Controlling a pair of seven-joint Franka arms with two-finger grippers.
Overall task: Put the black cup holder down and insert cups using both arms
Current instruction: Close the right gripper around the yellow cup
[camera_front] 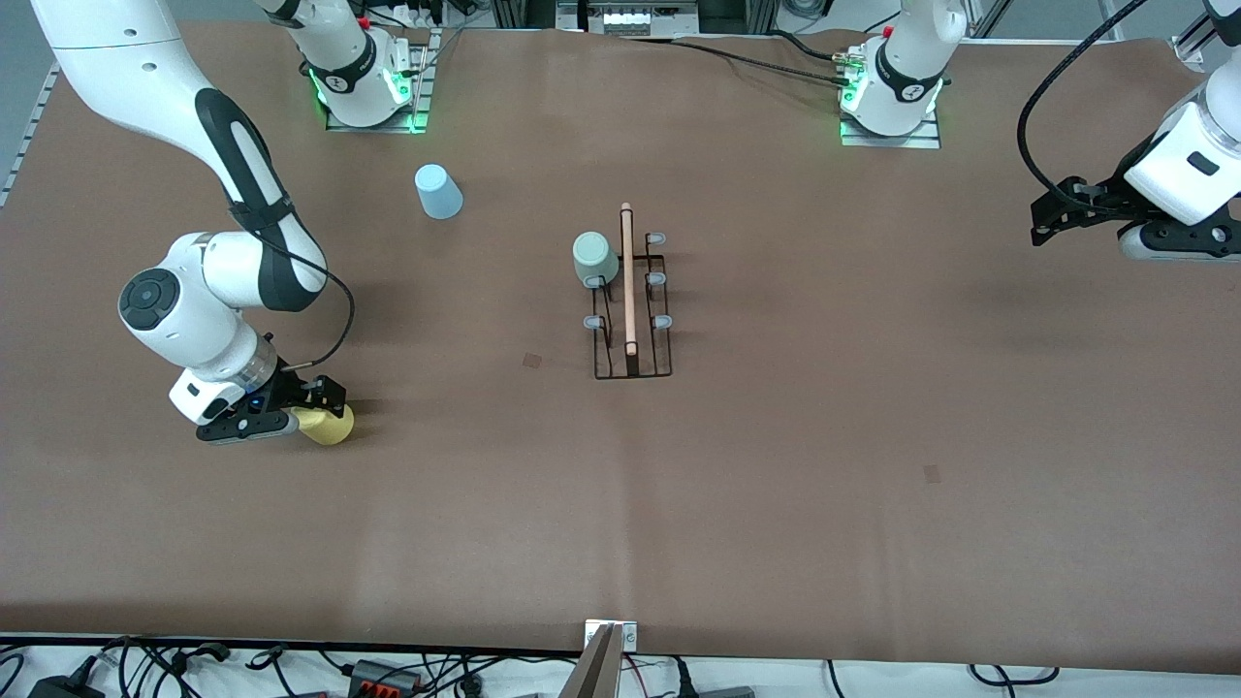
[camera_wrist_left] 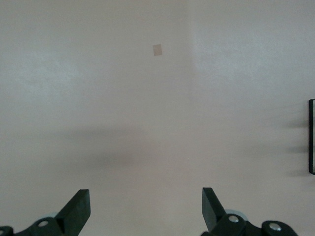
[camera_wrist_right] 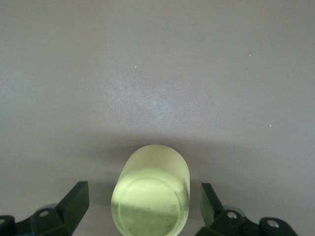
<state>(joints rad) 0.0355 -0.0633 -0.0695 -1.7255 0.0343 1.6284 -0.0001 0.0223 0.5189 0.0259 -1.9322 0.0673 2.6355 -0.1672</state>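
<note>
The black cup holder (camera_front: 630, 320) stands at the table's middle, its wooden rod on top. A pale green cup (camera_front: 594, 259) hangs on one peg on the side toward the right arm's end. A light blue cup (camera_front: 438, 191) stands upside down, farther from the front camera. A yellow cup (camera_front: 330, 425) stands upside down toward the right arm's end. My right gripper (camera_front: 315, 412) is low at the table, open, with a finger on each side of the yellow cup (camera_wrist_right: 150, 194) and a gap at both. My left gripper (camera_front: 1042, 218) is open, empty and raised over the left arm's end.
Two small darker patches mark the brown table cover (camera_front: 932, 473) (camera_front: 532, 360); one shows in the left wrist view (camera_wrist_left: 157, 49). A black edge (camera_wrist_left: 312, 136) shows at that view's border; I cannot tell what it is. Cables lie along the table's near edge.
</note>
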